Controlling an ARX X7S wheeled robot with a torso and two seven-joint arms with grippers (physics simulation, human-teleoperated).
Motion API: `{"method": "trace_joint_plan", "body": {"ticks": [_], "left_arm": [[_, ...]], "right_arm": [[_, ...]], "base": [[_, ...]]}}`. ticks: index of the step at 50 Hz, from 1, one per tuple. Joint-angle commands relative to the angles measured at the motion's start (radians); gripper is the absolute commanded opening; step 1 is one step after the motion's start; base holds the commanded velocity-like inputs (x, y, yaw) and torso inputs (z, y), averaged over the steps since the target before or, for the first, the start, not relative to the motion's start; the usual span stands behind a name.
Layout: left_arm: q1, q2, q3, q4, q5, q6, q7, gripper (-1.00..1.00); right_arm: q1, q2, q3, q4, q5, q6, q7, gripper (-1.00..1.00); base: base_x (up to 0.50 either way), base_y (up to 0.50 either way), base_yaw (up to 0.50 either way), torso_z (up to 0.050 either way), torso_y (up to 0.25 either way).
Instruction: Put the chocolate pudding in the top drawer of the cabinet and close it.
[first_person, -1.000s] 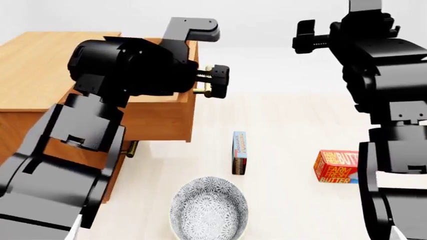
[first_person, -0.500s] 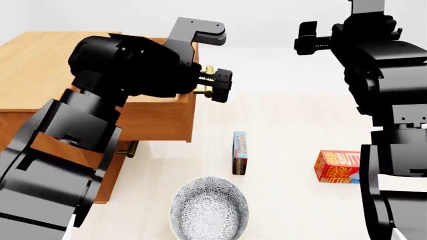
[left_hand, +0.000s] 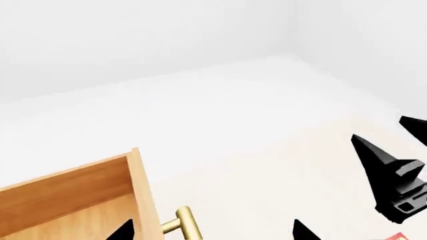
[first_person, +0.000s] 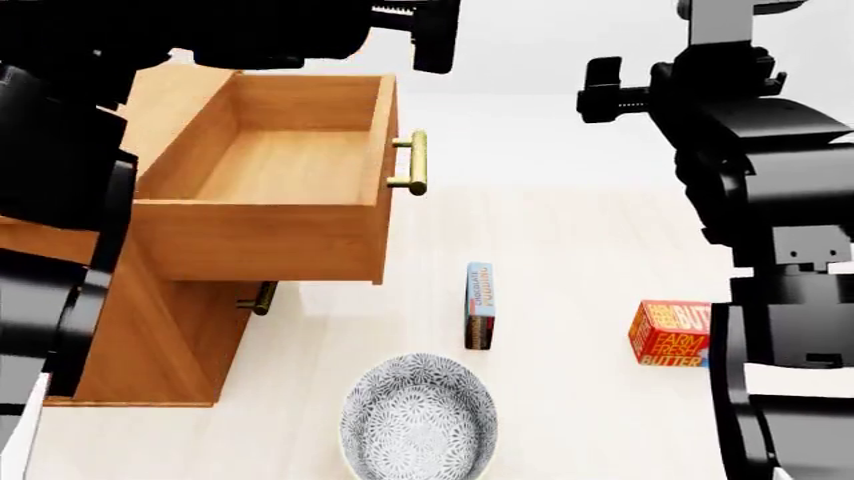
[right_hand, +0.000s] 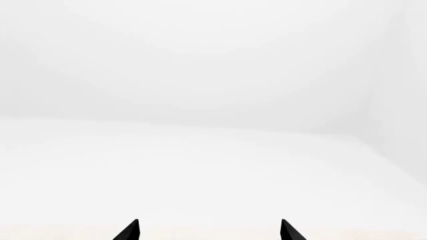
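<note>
The chocolate pudding (first_person: 479, 305), a thin box with light-blue edges, stands on its edge on the floor in front of the cabinet (first_person: 147, 330). The top drawer (first_person: 267, 190) is pulled out and empty, its brass bar handle (first_person: 415, 162) facing right. My left gripper (first_person: 434, 30) is open and empty, raised above and behind the handle. In the left wrist view the left gripper (left_hand: 213, 235) has its tips spread wide over the drawer corner (left_hand: 137, 190) and handle (left_hand: 188, 227). My right gripper (first_person: 603, 88) (right_hand: 210, 232) is open and empty, high at the right.
A patterned bowl (first_person: 418, 418) sits near the front. A red-orange butter box (first_person: 671, 333) lies at the right by my right arm. The lower drawer's small brass handle (first_person: 263, 297) shows under the open drawer.
My left arm has lifted up and away from the drawer handle, so the open drawer's inside now shows. The right arm has barely moved.
</note>
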Motion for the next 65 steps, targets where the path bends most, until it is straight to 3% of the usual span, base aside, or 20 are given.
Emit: {"method": "trace_joint_plan", "body": {"ticks": [1,13,28,65], "left_arm": [[-0.032,-0.11,0.008,0.099,0.055,0.106,-0.001,1.0],[0.003,-0.225,0.056,0.206,0.201,0.283,-0.015,1.0],[0.016,-0.294,0.037,0.255,0.224,0.307,-0.063,1.0],[0.028,-0.293,0.037,0.281,0.228,0.279,-0.131,1.0]], "right_arm": [[-0.04,-0.006,0.007,-0.038,0.018,0.013,0.001,1.0],[-0.062,-0.026,-0.021,-0.016,0.043,0.04,-0.048,1.0],[-0.067,-0.099,-0.091,0.164,0.037,-0.048,-0.118,1.0],[0.014,-0.248,-0.151,0.717,0.028,-0.341,-0.212,1.0]], "base": [[0.0,0.0,0.0,0.0,0.0],[0.0,0.0,0.0,0.0,0.0],[0.0,0.0,0.0,0.0,0.0],[0.0,0.0,0.0,0.0,0.0]]}}
